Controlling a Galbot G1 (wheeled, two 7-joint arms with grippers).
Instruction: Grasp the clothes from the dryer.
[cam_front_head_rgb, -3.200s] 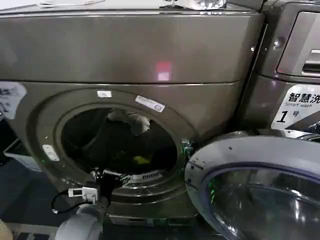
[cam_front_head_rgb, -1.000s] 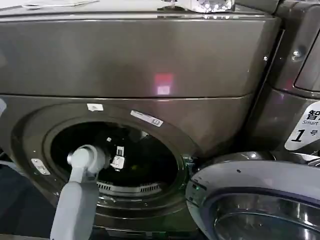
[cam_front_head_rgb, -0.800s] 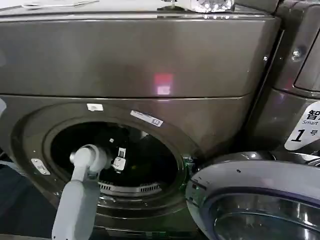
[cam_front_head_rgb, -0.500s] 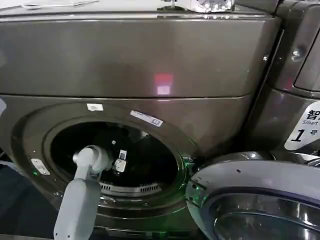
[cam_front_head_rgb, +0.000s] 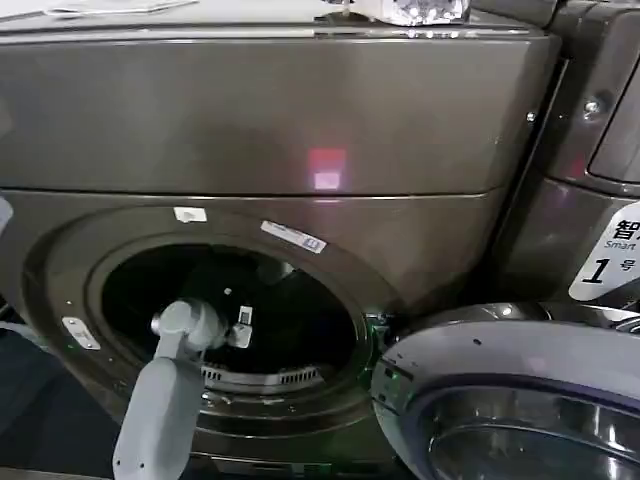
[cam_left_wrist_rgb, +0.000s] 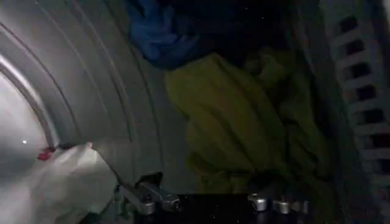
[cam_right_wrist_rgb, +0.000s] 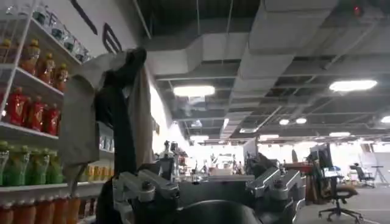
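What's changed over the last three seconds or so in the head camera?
The left arm rose from below the dryer porthole and reached into the drum; in the last second it sank slightly. Its left pincer now hangs open over the yellow-green clothes, gripping nothing. The view shifted slightly. The dryer door stayed open.

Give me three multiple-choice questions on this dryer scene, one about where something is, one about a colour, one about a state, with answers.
1. Where is the left hand? A) inside the ribbed drum of the bronze-grey metal dryer B) on its top C) on the floor
2. What colour is the crumpled fabric ahead of it? A) red B) yellow-green C) pink
3. The round glass door is: A) shut B) open C) missing
Answers: 1 A, the drum wall curves beside it; 2 B, the left wrist view shows it; 3 B, it hangs swung aside.
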